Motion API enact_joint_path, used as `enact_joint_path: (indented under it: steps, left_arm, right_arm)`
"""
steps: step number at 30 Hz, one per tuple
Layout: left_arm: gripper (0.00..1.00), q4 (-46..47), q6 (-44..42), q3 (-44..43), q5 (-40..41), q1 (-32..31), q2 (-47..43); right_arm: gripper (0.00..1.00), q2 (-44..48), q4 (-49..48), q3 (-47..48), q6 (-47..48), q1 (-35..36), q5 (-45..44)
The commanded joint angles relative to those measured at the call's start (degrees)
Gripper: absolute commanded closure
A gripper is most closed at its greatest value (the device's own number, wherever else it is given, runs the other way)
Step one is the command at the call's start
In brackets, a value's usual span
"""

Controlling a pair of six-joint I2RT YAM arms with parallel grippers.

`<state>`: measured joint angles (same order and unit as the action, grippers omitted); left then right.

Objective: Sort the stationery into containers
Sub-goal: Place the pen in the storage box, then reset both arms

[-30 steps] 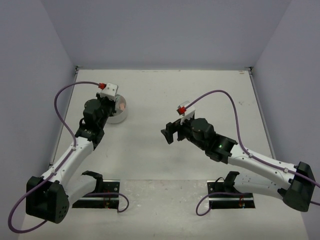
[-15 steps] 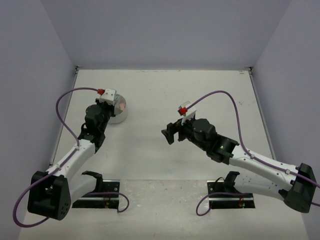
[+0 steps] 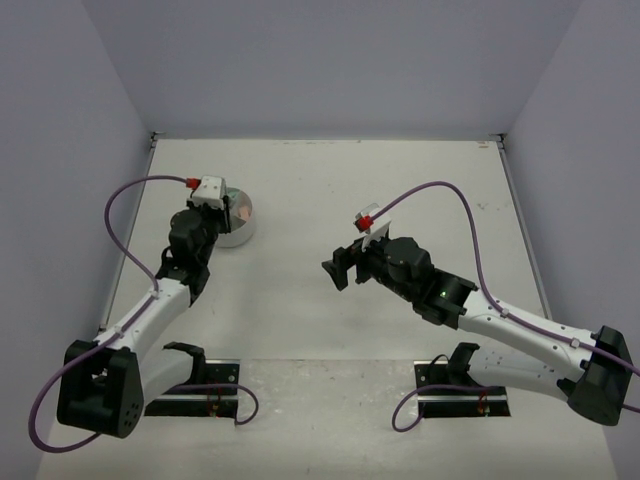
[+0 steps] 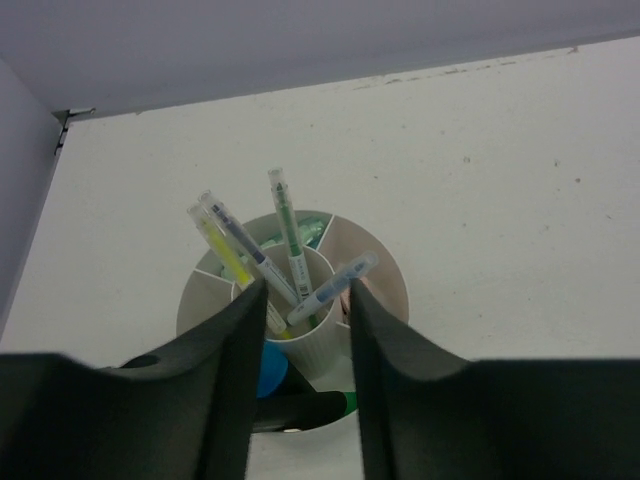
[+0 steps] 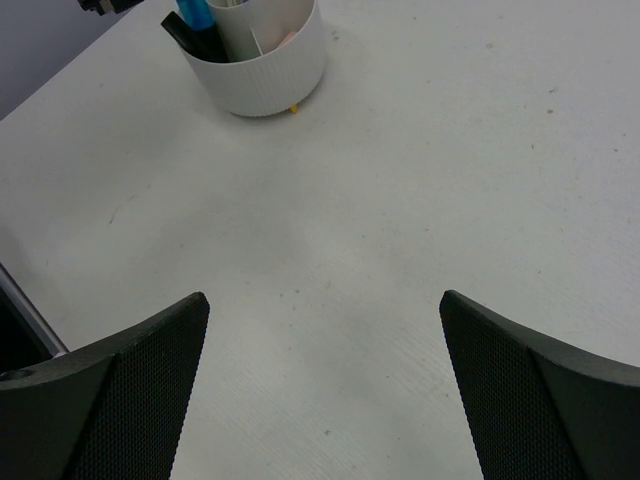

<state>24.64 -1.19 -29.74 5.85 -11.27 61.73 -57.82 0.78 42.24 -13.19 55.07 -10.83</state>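
- Since a second ago, the left arm (image 3: pixel 150 305) has swung a little to the left and its wrist has drawn slightly back from the cup (image 3: pixel 238 222). The left tool (image 4: pixel 305 330) has eased its fingers apart, and the right arm (image 3: pixel 500 320) has not shifted.
- Left arm: it reaches forward from its base with the wrist bent down over the cup's near rim. The tool's fingers are narrowly parted and clamp nothing, framing the cup's centre tube.
- Right arm: it stretches low toward the middle of the surface (image 3: pixel 400 180). The right tool (image 3: pixel 340 268) is spread wide and empty above bare surface, well apart from the cup.
- Count: one cup, at the left of the surface. Four thin pens (image 4: pixel 288 235) stand in its centre tube, and two highlighters (image 4: pixel 270 375), one blue-ended and one green-ended, sit in a near outer compartment.
- Pens: their long axes are near upright and they fan outward. Three lean away to the left, and one leans right.
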Motion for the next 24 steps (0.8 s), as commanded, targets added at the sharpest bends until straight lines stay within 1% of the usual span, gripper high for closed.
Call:
enact_joint_path:
  steps: [1,2,3,4,5,7,9,10,13,15,16,17,20,21,23,24]
  left_arm:
    - [0.27,-3.6,5.5,-6.1,0.8,0.5,-6.1]
    - [0.14,-8.6,6.5,-7.9,1.6,0.5,-6.9]
    - [0.06,-13.8,8.3,-10.1,2.5,0.5,-7.7]
    - [0.0,-18.9,11.0,-12.9,3.4,0.5,-8.8]
    - [0.0,-22.3,12.0,-16.1,3.9,0.5,-9.2]
    - [0.0,-34.5,14.3,-19.9,4.9,0.5,-10.8]
    - [0.0,-41.3,17.2,-21.5,7.1,0.5,-13.1]
    - [0.0,-43.2,17.9,-21.5,7.9,0.5,-13.6]
    - [0.0,-46.0,18.5,-17.2,10.9,0.5,-20.6]
    - [0.0,-47.7,19.5,-13.3,15.8,0.5,-27.0]
    - [0.0,-48.4,20.3,-10.9,19.1,0.5,-28.9]
    - [0.0,-48.5,21.3,-9.4,20.0,0.5,-33.0]
    - [0.0,-48.3,19.3,-5.1,20.2,0.5,-40.4]
    - [0.0,-48.4,19.3,-5.0,21.1,0.5,-40.7]
    - [0.0,-47.7,19.8,-2.9,22.7,0.3,-45.7]
    - [0.0,-46.7,18.8,-2.3,22.0,0.2,-47.5]
  right_arm:
    - [0.01,0.5,-1.0,0.7,-0.5,0.0,0.3]
    - [0.01,1.1,0.3,0.9,-0.9,-0.1,-0.1]
    - [0.01,1.7,1.6,1.4,-1.5,-0.1,-1.0]
    - [0.01,2.4,2.8,2.1,-2.3,-0.1,-2.2]
    - [0.01,3.6,3.8,2.5,-3.4,-0.1,-3.9]
    - [0.01,5.9,7.8,3.5,-4.8,-0.1,-6.5]
    - [0.01,9.0,11.4,4.5,-6.4,-0.1,-10.5]
    - [0.01,9.6,13.0,4.8,-7.2,-0.1,-12.5]
    - [0.01,15.1,17.7,6.5,-9.1,-0.1,-19.0]
    - [0.01,18.1,23.5,8.9,-11.0,-0.1,-25.7]
    - [0.01,18.7,26.2,9.5,-11.1,-0.1,-27.5]
    - [0.01,20.0,27.1,10.1,-10.7,-0.1,-31.3]
    - [0.01,21.4,32.6,12.2,-11.3,0.0,-36.3]
    - [0.01,21.8,34.5,12.2,-12.4,0.0,-36.5]
    - [0.01,23.3,37.7,13.8,-15.0,-0.1,-38.9]
    - [0.01,23.9,38.8,14.0,-15.4,-0.1,-39.3]
